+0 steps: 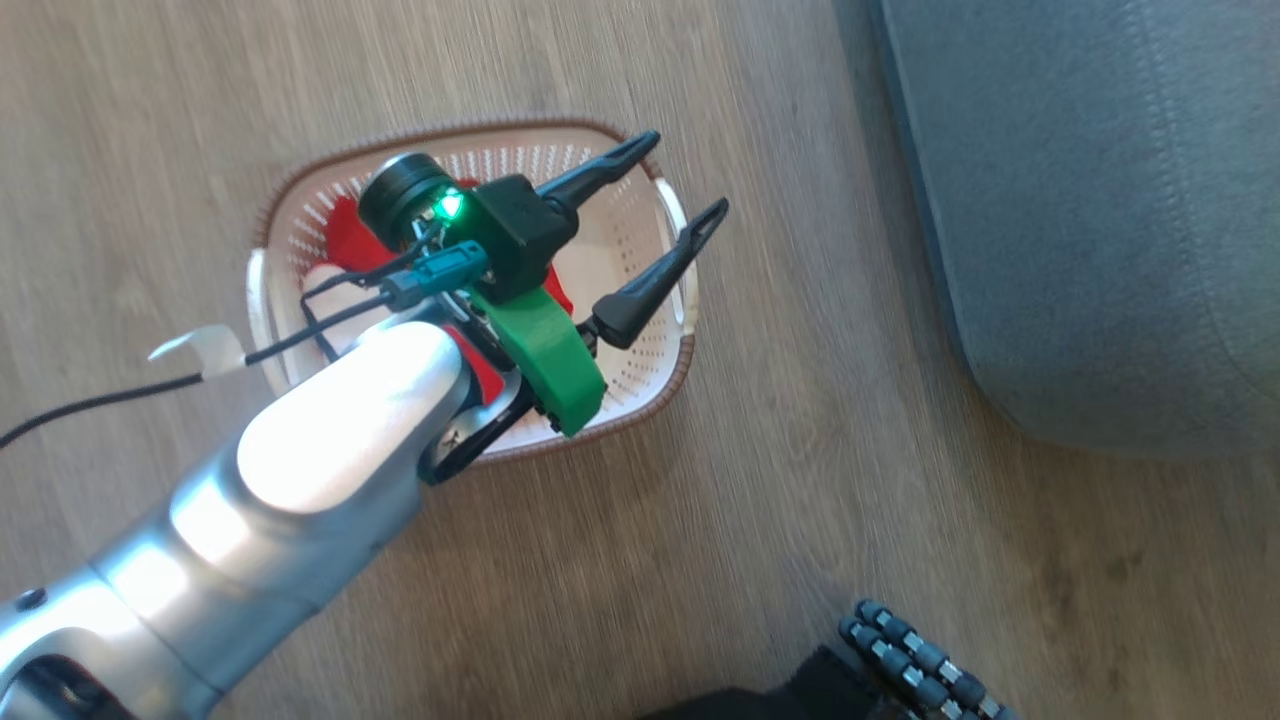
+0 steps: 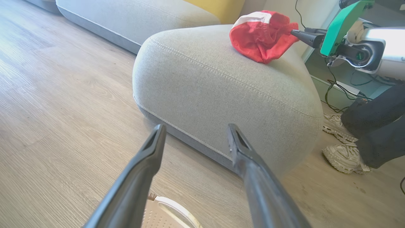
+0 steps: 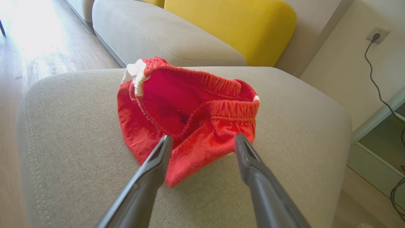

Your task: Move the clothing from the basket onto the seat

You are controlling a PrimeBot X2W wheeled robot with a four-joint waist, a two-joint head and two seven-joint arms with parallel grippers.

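Clothing on the seat: one red garment [image 3: 190, 120] with white trim lies crumpled on top of the seat [image 3: 284, 158]. Your right wrist view has it dead ahead.
Clothing in the basket: the head view gives you red fabric [image 1: 345, 228] and a white piece [image 1: 335, 300] down in the basket [image 1: 640, 350]. The left arm covers much of it, so you cannot count the garments there.
Right gripper: the right gripper [image 3: 204, 136] has its fingers spread wide. The tips sit at the near edge of the red garment, not closed on it.
Left gripper: the left gripper [image 1: 685, 173] hangs over the basket's seat-side end, fingers apart with nothing between them.
Basket: there is one, on the wooden floor [image 1: 900, 500], near the seat's corner but apart from it.
Seat, view against view: the head view catches just a bare grey corner. The left wrist view gives you its side and top, with the garment up there and the right gripper's dark tip against it.
Left wrist extras: a sliver of basket rim shows at the bottom edge. A person's two pale shoes [image 2: 345, 158] are on the floor past the seat.
Right wrist extras: one yellow cushion [image 3: 231, 28] and a second grey cushion [image 3: 158, 38] sit behind the seat. One wall socket [image 3: 376, 34] has a cable plugged in.
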